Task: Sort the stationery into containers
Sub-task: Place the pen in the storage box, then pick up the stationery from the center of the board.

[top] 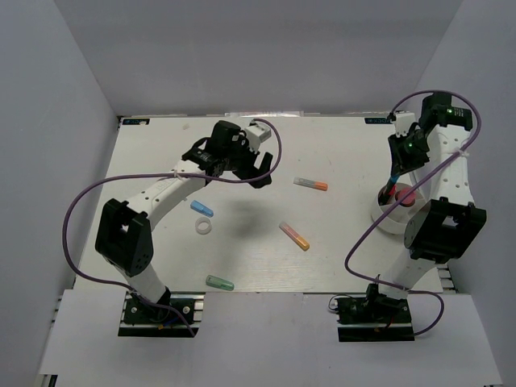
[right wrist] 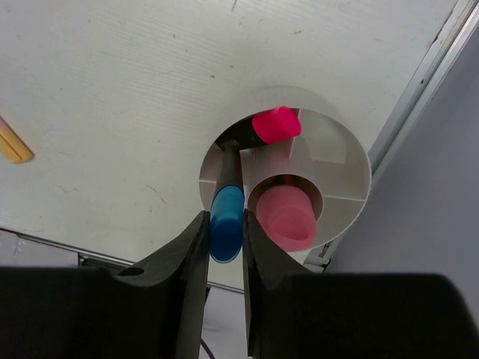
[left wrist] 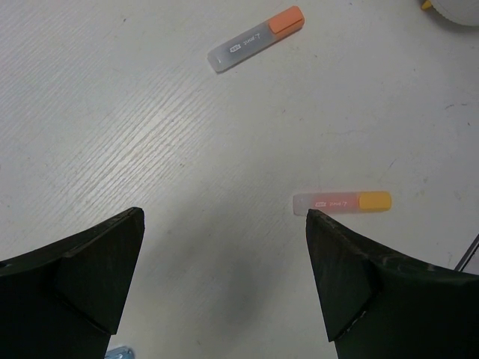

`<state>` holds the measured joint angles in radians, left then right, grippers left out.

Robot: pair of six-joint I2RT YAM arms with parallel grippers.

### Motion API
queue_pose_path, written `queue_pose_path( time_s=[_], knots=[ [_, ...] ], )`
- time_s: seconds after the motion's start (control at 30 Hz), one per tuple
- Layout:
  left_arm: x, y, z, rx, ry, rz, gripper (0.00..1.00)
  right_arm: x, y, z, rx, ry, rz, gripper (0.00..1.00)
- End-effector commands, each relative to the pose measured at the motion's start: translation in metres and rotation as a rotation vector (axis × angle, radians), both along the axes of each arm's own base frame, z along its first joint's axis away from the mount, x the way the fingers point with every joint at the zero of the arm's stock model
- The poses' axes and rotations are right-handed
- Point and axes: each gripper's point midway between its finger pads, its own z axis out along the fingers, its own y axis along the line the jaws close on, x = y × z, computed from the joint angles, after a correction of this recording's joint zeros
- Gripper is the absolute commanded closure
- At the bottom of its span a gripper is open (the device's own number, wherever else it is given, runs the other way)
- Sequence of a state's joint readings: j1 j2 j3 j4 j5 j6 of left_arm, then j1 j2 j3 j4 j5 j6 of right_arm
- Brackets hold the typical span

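Note:
My right gripper (right wrist: 224, 218) is shut on a black marker with a blue cap (right wrist: 227, 224). It holds it upright over the white round cup (right wrist: 337, 131), and the marker's lower end is inside the cup's left compartment. The cup (top: 385, 218) holds a pink-capped marker (right wrist: 274, 123) and a thick pink piece (right wrist: 287, 217) in its middle tube. My left gripper (left wrist: 224, 224) is open and empty above the table (top: 262, 169). A grey-orange marker (left wrist: 254, 39) and a pink-yellow marker (left wrist: 342, 202) lie ahead of it.
On the table lie the grey-orange marker (top: 310, 185), the pink-yellow marker (top: 294, 235), a blue marker (top: 201, 208), a white ring (top: 204, 228) and a green marker (top: 219, 282). The cup stands by the table's right edge, close to the right arm's base.

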<state>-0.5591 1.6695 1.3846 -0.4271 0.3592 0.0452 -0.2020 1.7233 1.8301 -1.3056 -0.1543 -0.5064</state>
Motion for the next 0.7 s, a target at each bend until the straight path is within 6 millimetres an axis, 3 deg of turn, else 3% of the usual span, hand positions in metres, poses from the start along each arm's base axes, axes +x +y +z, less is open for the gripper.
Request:
queue_pose_path(
  time_s=[0.0, 0.23, 0.37, 0.43, 0.47, 0.67],
  knots=[
    [-0.004, -0.003, 0.007, -0.01, -0.004, -0.032, 0.02, -0.007, -0.004, -0.007, -0.014, 0.028, 0.009, 1.0],
    [-0.006, -0.024, 0.004, -0.044, -0.007, -0.189, 0.04, -0.003, -0.003, -0.014, -0.006, 0.041, 0.008, 0.78],
    [0.0, -0.049, 0.009, -0.116, -0.074, -0.335, 0.05, 0.0, -0.005, -0.014, -0.009, 0.039, -0.006, 0.42],
    [0.003, -0.063, 0.009, -0.146, -0.068, -0.418, 0.06, 0.006, -0.005, -0.008, -0.007, 0.02, -0.018, 0.33],
    [0.017, -0.075, 0.004, -0.148, -0.082, -0.454, 0.06, 0.008, -0.004, -0.005, -0.001, 0.012, -0.027, 0.28],
    [0.05, -0.113, -0.023, -0.147, -0.115, -0.543, 0.12, 0.025, -0.001, 0.028, 0.016, -0.093, -0.032, 0.26]
  ],
)
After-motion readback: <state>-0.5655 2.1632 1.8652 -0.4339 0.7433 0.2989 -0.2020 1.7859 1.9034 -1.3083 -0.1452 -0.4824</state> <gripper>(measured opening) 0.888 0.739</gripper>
